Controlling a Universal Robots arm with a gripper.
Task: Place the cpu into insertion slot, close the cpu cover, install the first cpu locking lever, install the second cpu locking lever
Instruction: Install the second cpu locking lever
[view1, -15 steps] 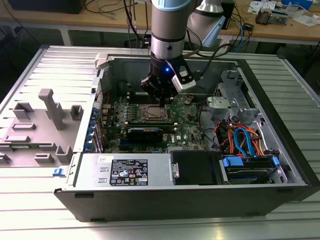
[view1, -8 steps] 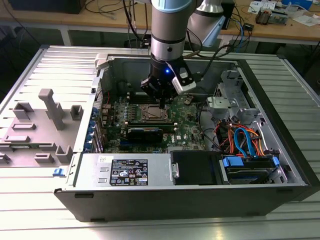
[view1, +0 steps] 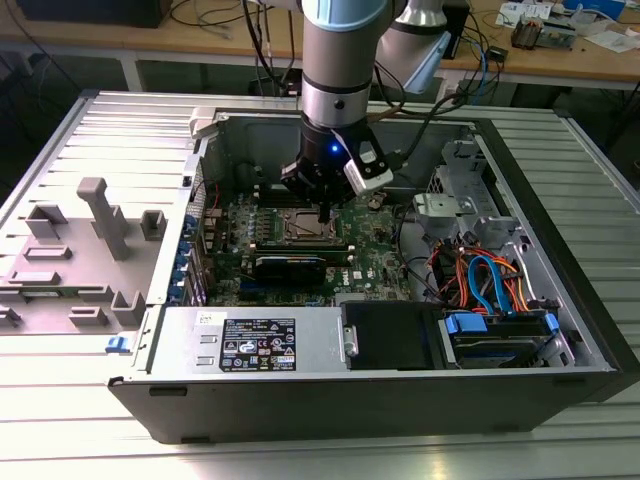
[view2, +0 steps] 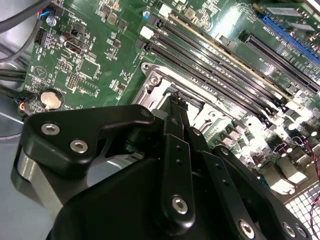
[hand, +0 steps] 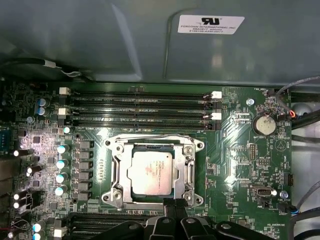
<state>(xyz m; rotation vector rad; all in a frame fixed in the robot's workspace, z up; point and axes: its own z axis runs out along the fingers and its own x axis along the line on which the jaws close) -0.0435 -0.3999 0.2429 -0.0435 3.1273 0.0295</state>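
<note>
Fingers (view2: 176, 107) look pressed together, empty, tips low at the socket's edge. Beyond them the cpu (hand: 155, 173) already sits in the slot (hand: 116, 152) with the cover (hand: 189, 170) down around it. I judge a locking lever is in hand; hooking it needs a firm, accurate push sideways.

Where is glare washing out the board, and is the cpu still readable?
In the second wrist view, glare bleaches the motherboard beside the memory slots; in the first wrist view the cpu is evenly lit under the cpu cover; in the exterior view the gripper shades the socket.
</note>
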